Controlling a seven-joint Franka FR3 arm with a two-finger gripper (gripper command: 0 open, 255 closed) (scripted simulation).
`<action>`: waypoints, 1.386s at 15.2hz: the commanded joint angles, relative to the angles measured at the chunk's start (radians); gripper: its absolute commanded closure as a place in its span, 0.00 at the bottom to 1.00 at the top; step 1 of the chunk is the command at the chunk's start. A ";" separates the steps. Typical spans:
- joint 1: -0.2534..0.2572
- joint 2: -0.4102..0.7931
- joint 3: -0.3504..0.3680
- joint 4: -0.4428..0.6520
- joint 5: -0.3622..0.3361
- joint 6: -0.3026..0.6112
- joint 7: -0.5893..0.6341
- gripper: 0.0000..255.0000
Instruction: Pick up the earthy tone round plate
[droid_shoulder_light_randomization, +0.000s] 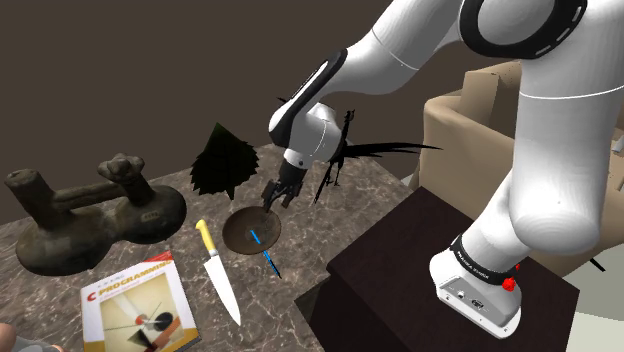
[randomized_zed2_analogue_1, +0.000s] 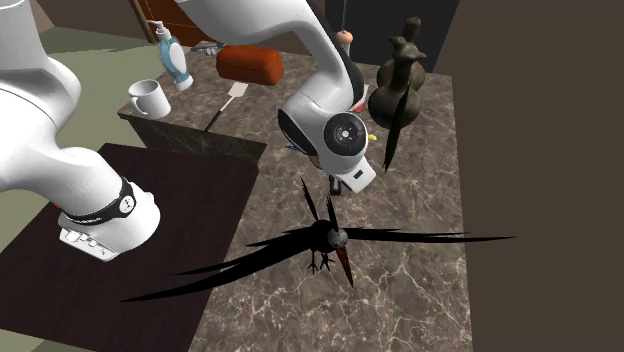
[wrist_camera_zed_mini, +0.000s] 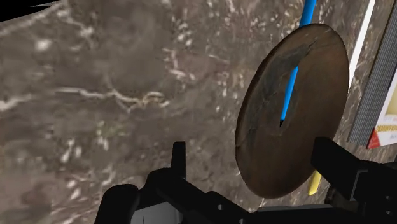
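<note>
Hovering just above the brown round plate (droid_shoulder_light_randomization: 250, 232), the black gripper (wrist_camera_zed_mini: 257, 156) was at the approach step. Its fingers stood apart on either side of the plate's rim and clasped nothing. The plate lay on the marble top (droid_shoulder_light_randomization: 60, 285) just beside the knife (droid_shoulder_light_randomization: 218, 275), level with the knife's yellow handle (a blue pen (droid_shoulder_light_randomization: 270, 264) crossed it). By my judgement, the next move called for lowering a little and closing on the rim while avoiding the pen.

- 1 brown round plate (wrist_camera_zed_mini: 273, 146)
- 1 blue pen (wrist_camera_zed_mini: 292, 86)
- 1 yellow-handled knife (droid_shoulder_light_randomization: 217, 270)
- 1 book (droid_shoulder_light_randomization: 138, 305)
- 1 white mug (randomized_zed2_analogue_1: 150, 98)
- 1 blue-and-white bottle (randomized_zed2_analogue_1: 173, 55)
- 1 red cylinder (randomized_zed2_analogue_1: 250, 65)
- 1 dark knobbed sculpture (droid_shoulder_light_randomization: 90, 215)
</note>
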 joint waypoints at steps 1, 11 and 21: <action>-0.003 0.011 0.002 0.005 0.006 0.004 -0.011 0.00; -0.003 0.011 0.002 0.005 0.006 0.004 -0.011 1.00; 0.015 -0.124 -0.029 -0.041 -0.082 -0.064 0.104 1.00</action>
